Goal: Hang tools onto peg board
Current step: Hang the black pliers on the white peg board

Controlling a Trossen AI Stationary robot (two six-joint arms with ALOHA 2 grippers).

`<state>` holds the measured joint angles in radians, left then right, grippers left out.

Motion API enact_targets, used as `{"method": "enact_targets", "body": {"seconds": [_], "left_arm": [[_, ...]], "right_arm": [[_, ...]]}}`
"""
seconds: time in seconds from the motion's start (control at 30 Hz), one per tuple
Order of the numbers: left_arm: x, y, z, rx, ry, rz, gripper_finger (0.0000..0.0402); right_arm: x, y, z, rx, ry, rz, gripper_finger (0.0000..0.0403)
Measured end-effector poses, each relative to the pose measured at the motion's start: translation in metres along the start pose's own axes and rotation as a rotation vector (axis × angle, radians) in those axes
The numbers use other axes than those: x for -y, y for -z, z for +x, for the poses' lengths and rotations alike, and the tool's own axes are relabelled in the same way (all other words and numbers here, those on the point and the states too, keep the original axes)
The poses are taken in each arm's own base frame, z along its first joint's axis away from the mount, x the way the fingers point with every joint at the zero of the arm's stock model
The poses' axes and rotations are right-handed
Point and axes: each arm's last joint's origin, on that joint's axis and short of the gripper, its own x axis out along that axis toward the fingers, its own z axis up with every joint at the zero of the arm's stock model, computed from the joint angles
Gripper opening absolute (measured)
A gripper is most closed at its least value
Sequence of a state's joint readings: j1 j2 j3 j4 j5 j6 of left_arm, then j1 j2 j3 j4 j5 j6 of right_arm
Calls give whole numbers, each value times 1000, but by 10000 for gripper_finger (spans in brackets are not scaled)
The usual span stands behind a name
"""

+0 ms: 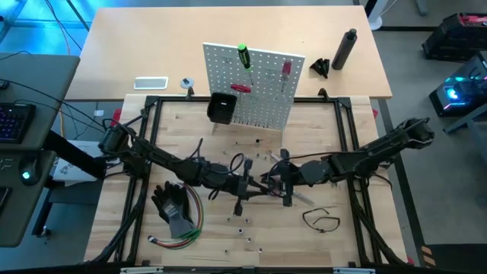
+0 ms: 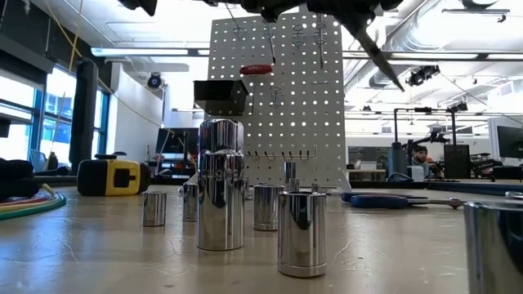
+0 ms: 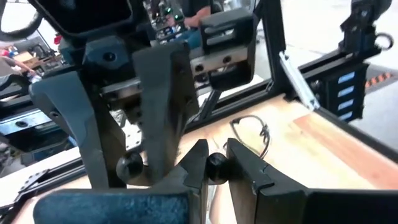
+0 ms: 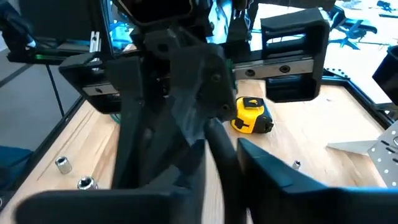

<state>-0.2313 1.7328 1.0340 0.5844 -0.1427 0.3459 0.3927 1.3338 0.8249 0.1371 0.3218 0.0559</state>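
Just tool (image 3: 216, 167) btwn left fingers (image 3: 193, 171)

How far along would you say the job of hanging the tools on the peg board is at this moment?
Partly done. Hung: a green-handled screwdriver, a red-handled screwdriver and a red-handled tool are on the peg board. In hand: the left gripper and right gripper meet over mid-table around a dark tool. Left: the black loop, yellow tape measure and metal bits.

Polished, mirror-bright metal sockets (image 2: 221, 184) stand on the pale, matt wooden surface (image 2: 98, 253), near a glossy yellow plastic tape measure (image 2: 113, 176), behind them a flat, matt perforated peg board (image 2: 286, 106) and its dull black plastic bin (image 2: 219, 96).
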Motion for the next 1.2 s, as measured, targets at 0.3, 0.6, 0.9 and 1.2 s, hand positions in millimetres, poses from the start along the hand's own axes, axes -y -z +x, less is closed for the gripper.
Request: {"method": "enact_targets", "body": {"seconds": [0.3,0.6,0.9,1.2], "left_arm": [[3,3,-1,-71,12,68,31],[7,2,-9,-123,122,189,31],[6,-3,-17,-136,157,236,31],[7,-4,-17,-122,168,313,31]], "right_arm": [[2,1,-5,-19,22,-8,167],[6,0,-14,-65,-111,35,171],[10,-1,-12,-70,-189,75,163],[12,-1,-12,-70,-194,69,95]]}}
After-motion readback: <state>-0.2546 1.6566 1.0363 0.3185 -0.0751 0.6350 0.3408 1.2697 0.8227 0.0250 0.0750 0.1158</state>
